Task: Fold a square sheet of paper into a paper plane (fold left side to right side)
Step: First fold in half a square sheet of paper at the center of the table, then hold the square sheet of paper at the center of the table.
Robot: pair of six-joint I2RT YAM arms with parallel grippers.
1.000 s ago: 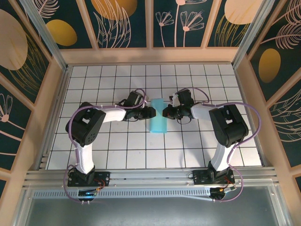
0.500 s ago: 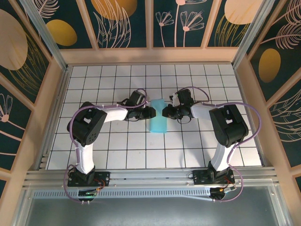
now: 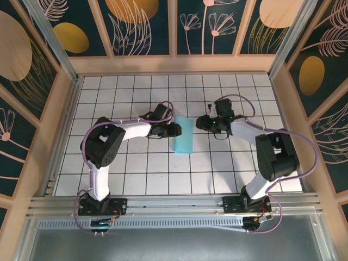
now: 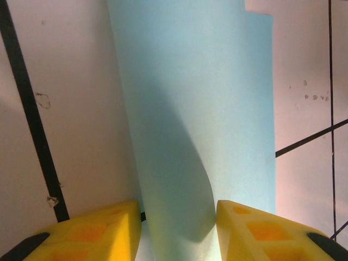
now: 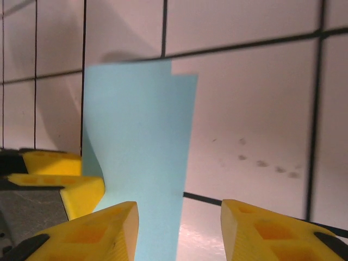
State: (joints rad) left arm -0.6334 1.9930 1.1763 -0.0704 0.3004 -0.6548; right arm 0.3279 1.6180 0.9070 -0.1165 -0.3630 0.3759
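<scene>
A table (image 3: 136, 179) of white tiles with black grid lines fills the floor of the cell, boxed in by wooden walls (image 3: 174, 64) with dark flower-painted panels above. The left arm (image 3: 100, 147) reaches from its base toward the middle of the table, and the right arm (image 3: 274, 155) does the same from the other side.

The paper (image 3: 183, 135), plain turquoise blue, lies near the middle of the table between the two arms, doubled over into a narrow upright strip. Its two layers do not quite match, so the far edge shows a small step. The top layer bulges up in a soft curve along the left side instead of lying flat.

The left gripper (image 3: 173, 129) sits at the left edge of the paper with its jaws spread. One yellow finger (image 4: 87, 234) is over bare tile just outside that edge and the other is over the paper, with the curved layer rising between them. Whether they press on the sheet cannot be told.

The right gripper (image 3: 199, 123) is near the paper's right edge but apart from it, jaws spread, with nothing held between them
</scene>
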